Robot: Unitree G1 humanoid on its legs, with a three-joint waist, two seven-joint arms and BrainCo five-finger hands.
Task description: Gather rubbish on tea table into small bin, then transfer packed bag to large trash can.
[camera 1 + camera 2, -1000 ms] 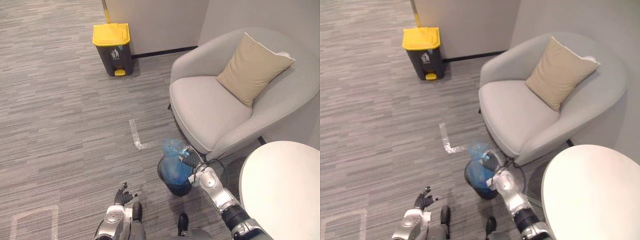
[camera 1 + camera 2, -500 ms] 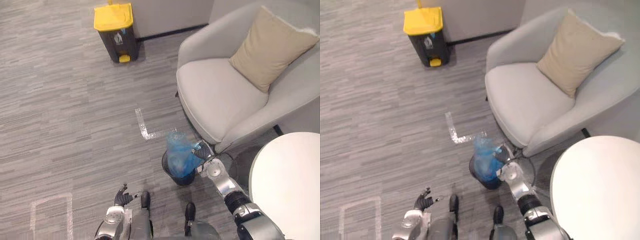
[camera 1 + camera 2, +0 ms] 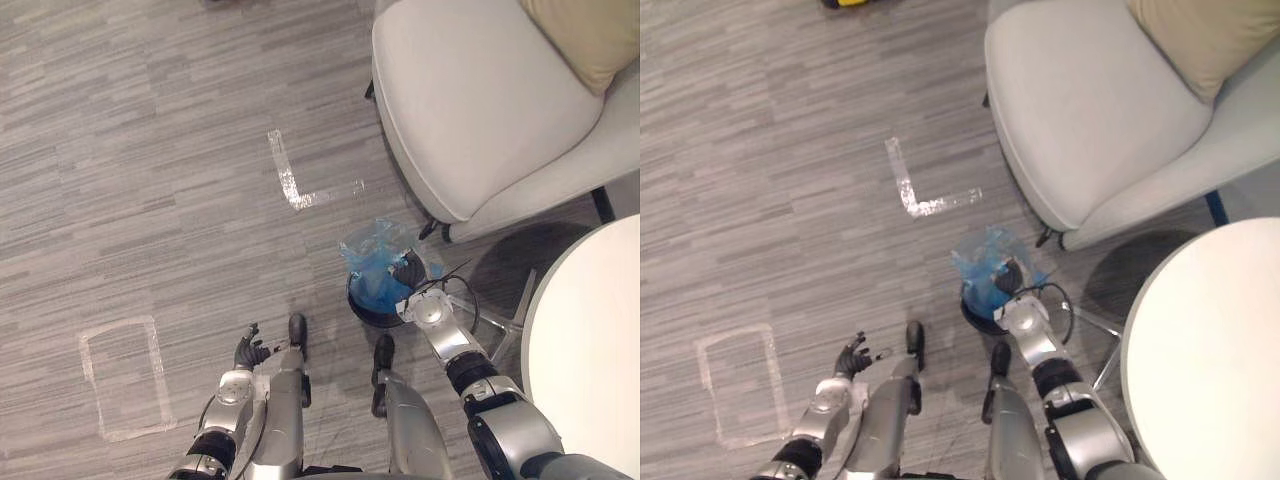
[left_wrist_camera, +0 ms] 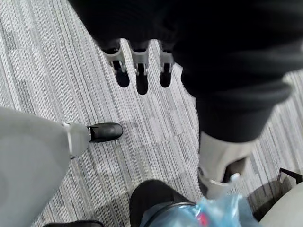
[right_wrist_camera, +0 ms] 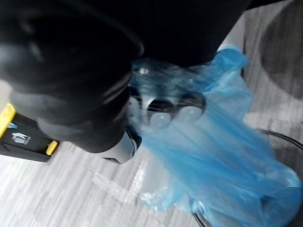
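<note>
Clutching blue bag, right hand

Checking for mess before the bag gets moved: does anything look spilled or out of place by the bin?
Nothing looks spilled or damaged. The blue bag is bunched up above the small bin, gathered in the right hand.

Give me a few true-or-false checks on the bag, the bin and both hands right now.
The right hand grips the blue bag. True.
The bag is fully out of the small bin. False: its lower part sits inside the bin.
The left hand holds rubbish. False: it is open and empty, above the floor.
The bin stands on the floor beside the armchair. True.
</note>
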